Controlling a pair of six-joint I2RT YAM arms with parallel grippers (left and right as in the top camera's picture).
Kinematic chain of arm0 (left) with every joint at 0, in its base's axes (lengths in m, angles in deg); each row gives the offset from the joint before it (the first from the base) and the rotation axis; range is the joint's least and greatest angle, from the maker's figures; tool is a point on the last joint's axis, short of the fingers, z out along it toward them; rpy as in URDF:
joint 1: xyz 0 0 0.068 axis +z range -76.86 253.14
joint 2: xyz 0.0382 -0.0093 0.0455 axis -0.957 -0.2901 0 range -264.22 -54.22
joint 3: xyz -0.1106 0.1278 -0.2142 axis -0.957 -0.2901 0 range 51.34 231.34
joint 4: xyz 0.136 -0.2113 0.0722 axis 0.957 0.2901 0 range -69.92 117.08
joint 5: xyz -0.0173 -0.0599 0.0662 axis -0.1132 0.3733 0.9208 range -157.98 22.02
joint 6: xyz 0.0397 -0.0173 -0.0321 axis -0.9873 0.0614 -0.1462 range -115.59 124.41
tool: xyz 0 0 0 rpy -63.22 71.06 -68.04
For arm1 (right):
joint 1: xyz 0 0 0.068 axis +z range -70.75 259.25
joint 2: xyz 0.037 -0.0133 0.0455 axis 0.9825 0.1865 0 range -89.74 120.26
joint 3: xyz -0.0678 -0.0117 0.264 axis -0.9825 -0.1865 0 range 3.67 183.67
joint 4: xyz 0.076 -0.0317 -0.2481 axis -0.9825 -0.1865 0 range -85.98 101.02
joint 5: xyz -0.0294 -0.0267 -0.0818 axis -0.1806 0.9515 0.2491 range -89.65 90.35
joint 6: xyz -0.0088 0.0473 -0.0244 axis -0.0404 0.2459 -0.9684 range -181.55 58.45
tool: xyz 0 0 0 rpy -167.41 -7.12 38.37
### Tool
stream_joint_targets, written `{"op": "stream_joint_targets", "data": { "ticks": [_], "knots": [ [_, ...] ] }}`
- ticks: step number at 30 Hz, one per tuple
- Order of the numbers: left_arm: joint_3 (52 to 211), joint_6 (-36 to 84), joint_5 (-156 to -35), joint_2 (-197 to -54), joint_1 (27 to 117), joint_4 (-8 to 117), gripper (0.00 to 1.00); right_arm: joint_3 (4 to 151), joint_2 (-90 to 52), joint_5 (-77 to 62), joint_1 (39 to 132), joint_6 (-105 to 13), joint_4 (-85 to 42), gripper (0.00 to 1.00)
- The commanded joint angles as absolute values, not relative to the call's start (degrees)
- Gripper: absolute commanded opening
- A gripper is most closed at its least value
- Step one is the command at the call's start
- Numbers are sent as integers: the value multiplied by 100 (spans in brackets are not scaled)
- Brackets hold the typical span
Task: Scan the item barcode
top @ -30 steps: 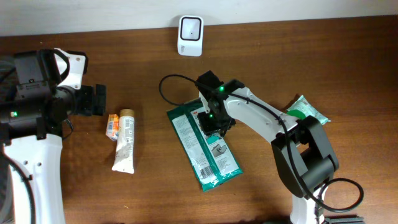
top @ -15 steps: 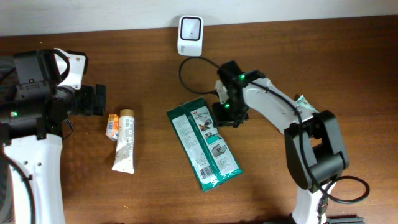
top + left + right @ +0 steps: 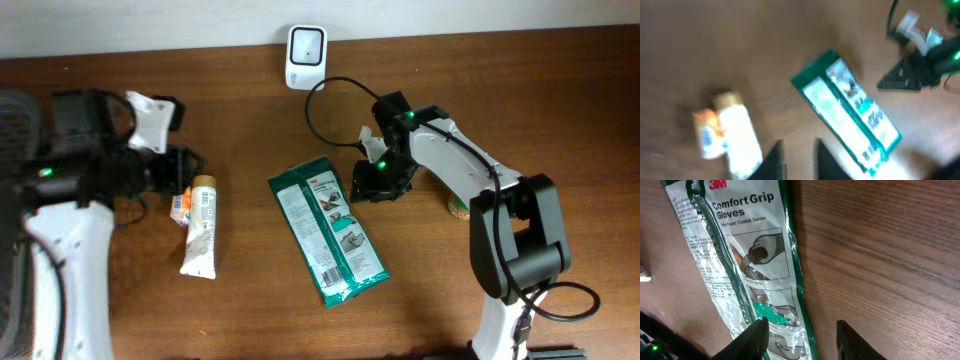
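Overhead: glove pack (image 3: 328, 230) flat on table (image 3: 250, 310), printed side up, down from scanner (image 3: 305, 45), well apart. R gripper (image 3: 801, 332) down-right of scanner, jaws partly apart, empty. L gripper (image 3: 796, 157) far left of scanner, fingers narrow, nothing btwn, blurry. Down-left of scanner: tube (image 3: 200, 232) + orange box (image 3: 180, 203), side by side

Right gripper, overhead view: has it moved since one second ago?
Yes. The right gripper has moved rightward. It was over the middle of the green gloves pack, which lies where it lay, and is now at the pack's upper right edge.
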State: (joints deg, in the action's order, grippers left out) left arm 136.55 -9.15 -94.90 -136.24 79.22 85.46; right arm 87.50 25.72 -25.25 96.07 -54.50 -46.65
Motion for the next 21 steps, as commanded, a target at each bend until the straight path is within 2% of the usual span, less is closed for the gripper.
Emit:
{"op": "stream_joint_targets", "data": {
  "ticks": [1, 3, 6, 13, 21],
  "knots": [
    [12647, -673, -9818, -14159, 7308, 8081, 0, 8779, 2572, -2597, 9605, -5538, -4659, 41],
    [12109, -286, -9818, -14494, 6853, 7252, 0, 8779, 2572, -2597, 9605, -5538, -4661, 42],
    [11878, -327, -9673, -15073, 6502, 6636, 0, 8779, 2572, -2597, 9605, -5538, -4659, 42],
    [11878, -1658, -9669, -16299, 6016, 6330, 0, 8779, 2572, -2578, 9605, -5535, -4639, 42],
    [11878, -1759, -9321, -16574, 6016, 5714, 0, 8779, 2572, -2578, 9605, -5538, -4591, 42]
  ]
}}
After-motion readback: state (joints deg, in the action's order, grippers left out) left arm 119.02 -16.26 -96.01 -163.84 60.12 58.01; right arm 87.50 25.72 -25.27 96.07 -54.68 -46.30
